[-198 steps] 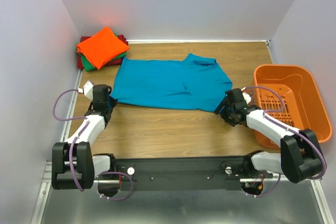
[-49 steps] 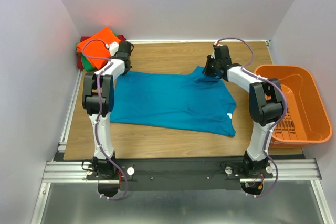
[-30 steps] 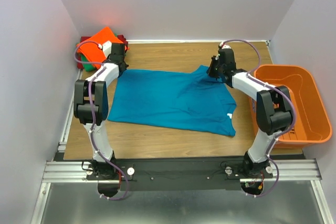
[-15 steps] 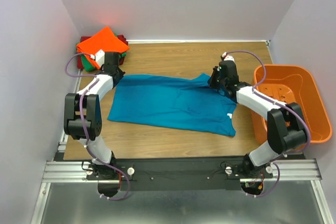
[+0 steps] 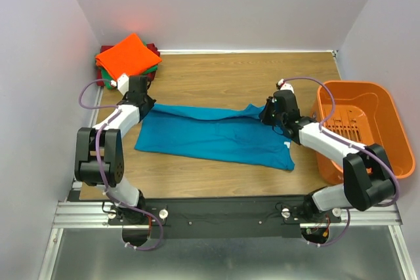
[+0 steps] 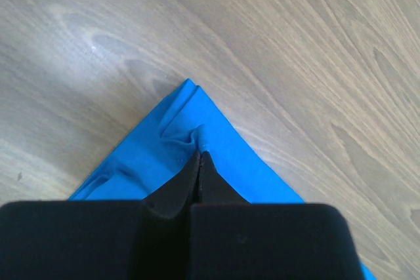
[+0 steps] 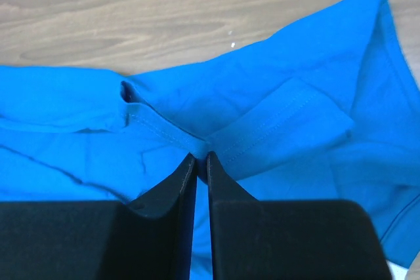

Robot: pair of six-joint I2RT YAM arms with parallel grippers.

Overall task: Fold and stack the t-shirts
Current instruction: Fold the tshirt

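Holding: my left end effector (image 6: 199, 155) is clamped fully shut on the far-left corner of the teal t-shirt (image 5: 216, 137). My right end effector (image 7: 200, 156) pinches the far-right sleeve hem, its jaws nearly closed on the cloth.
Shirt position: middle of the worktop (image 5: 216, 73), long axis running left to right, far edge raised in my grip.
Key relation: the near hem lies straight toward my bases from both end effectors, and each arm is nearest its own corner.
Step, as I judge: bringing the far edge onto the middle of the shirt.
Stack: folded shirts (image 5: 128, 57) sit at the far-left corner.

Overhead camera looks down; wrist cameras crowd the teal-blue t-shirt (image 5: 216, 132).
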